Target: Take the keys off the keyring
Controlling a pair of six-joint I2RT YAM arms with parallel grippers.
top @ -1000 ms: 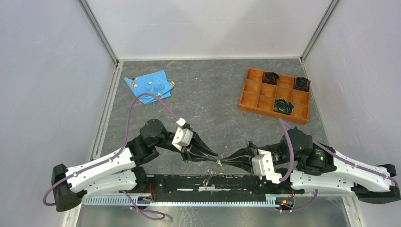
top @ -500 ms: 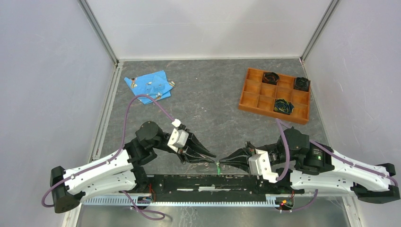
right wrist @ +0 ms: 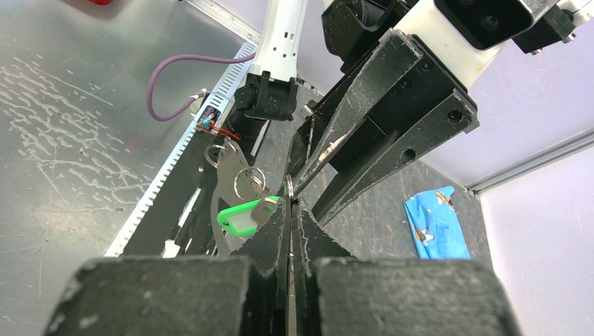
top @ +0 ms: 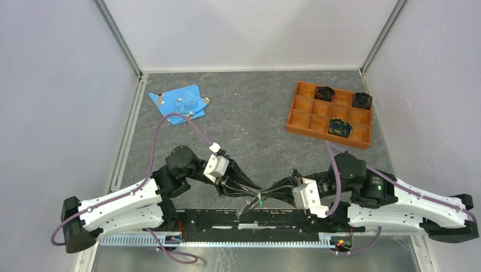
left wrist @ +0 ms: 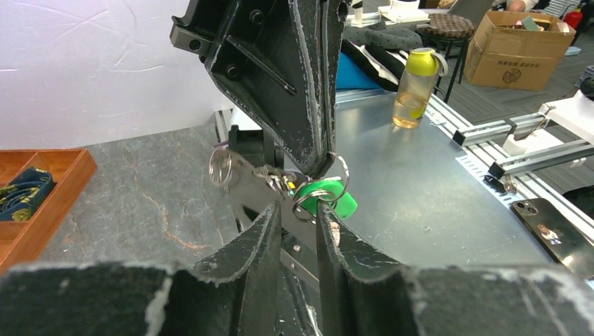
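Above the long black base rail (top: 215, 218) hang small silvery metal keys (left wrist: 274, 176), one green-headed, with the flat grey oval keyring (right wrist: 225, 183); right gripper (right wrist: 291, 203) jaws clamp a thin wire ring (left wrist: 342, 168), while left gripper (left wrist: 298, 213) jaws' hold cannot be told, so an uneven tug may drop the bunch.

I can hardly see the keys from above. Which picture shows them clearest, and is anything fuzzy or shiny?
Top view: sharp, but the keys are only a green speck. Left wrist view: the green key head is crisp; the left gripper close to the lens is fuzzy. Right wrist view: the right gripper is fuzzy too, and the metal bench shines.
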